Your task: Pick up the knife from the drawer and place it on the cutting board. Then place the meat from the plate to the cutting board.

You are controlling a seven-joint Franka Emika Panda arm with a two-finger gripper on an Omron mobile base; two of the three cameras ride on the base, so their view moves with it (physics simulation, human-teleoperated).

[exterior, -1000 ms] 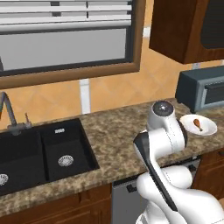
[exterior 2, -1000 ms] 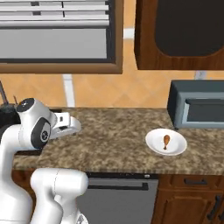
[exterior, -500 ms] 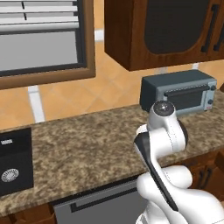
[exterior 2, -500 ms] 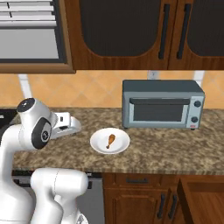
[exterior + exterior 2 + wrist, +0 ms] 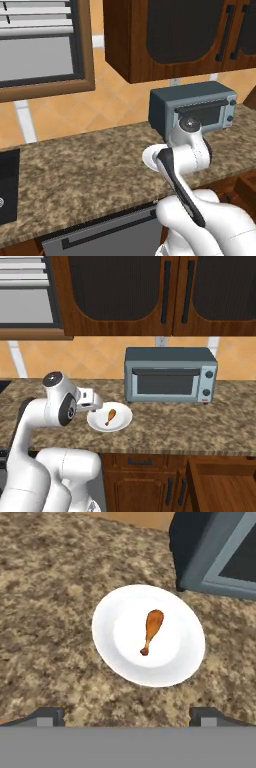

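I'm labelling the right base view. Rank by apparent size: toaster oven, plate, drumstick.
1. Toaster oven, largest by far.
2. Plate, clearly smaller.
3. Drumstick, smallest, lying on the plate.

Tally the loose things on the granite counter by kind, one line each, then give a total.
Plates: 1, the white plate
Pieces of meat: 1, the drumstick lying on that plate
Toaster ovens: 1, the grey toaster oven against the wall
Total: 3
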